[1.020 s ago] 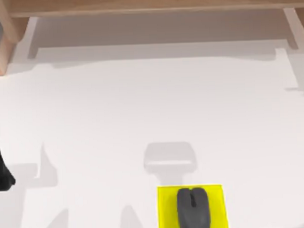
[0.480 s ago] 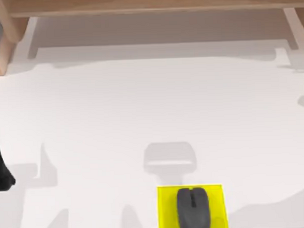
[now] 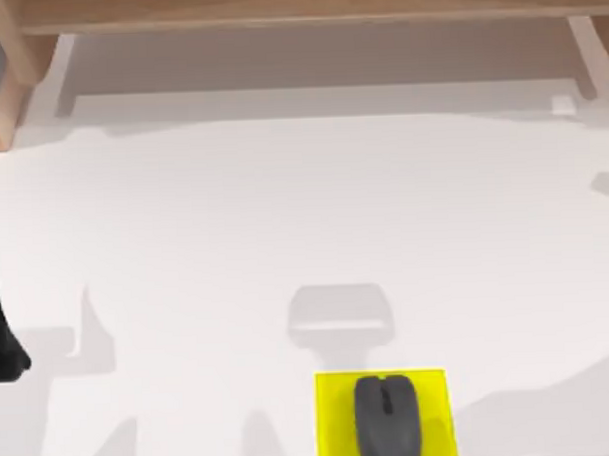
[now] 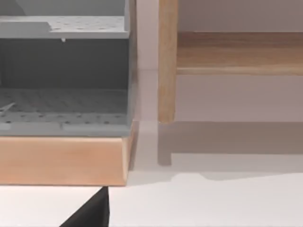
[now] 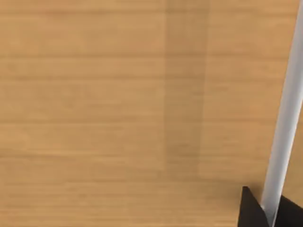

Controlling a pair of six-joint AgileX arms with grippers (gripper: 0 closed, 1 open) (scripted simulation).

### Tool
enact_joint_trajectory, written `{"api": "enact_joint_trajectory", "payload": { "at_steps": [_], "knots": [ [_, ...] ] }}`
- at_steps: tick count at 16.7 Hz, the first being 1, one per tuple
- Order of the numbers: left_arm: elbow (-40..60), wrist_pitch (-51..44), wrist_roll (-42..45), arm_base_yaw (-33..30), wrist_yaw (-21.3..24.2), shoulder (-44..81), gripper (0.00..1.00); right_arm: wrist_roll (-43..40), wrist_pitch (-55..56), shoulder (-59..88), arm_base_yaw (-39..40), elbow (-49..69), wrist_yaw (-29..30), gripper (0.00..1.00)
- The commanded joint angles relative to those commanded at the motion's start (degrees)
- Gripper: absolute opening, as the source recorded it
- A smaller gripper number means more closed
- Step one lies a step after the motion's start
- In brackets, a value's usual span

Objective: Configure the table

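White, smooth, flat surface (image 3: 284, 209) took up nearly all of the top view, w/ a light wooden shelf frame (image 3: 297, 6) along its far edge. At the near edge, a bit right of centre, a dark grey computer mouse (image 3: 387, 420) sat square on a small bright yellow pad (image 3: 333, 417), prob. there so the mouse has its own marked spot.

Left arm (image 3: 0, 334) was a dark shape at the surface's left edge, looked parked. Its wrist cam faced a grey perforated organiser in a wooden box (image 4: 64, 118) beside a shelf leg (image 4: 167, 61), w/ a dark bit of finger (image 4: 92, 215) at the frame edge. Couldn't tell if those fingers were released or clenched.

Right wrist cam looked onto plain wood grain, w/ a pale grey bar (image 5: 284, 113) crossing it and dark finger tips (image 5: 251, 210) by the bar. Whether they gripped it I couldn't tell either.
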Motion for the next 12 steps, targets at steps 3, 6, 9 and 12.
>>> {"api": "enact_joint_trajectory", "payload": {
  "at_steps": [3,6,9,12],
  "knots": [
    [0.00,0.00,0.00,0.00,0.00,0.00,1.00,-0.14,-3.47,2.75,1.32,6.46,1.31,0.00],
    [0.00,0.00,0.00,0.00,0.00,0.00,1.00,-0.04,-5.81,4.44,2.16,10.33,2.25,0.00],
    [0.00,0.00,0.00,0.00,0.00,0.00,1.00,-0.03,-5.92,4.52,2.21,10.49,2.29,0.00],
    [0.00,0.00,0.00,0.00,0.00,0.00,1.00,-0.03,-5.92,4.52,2.21,10.49,2.29,0.15]
  ]
}}
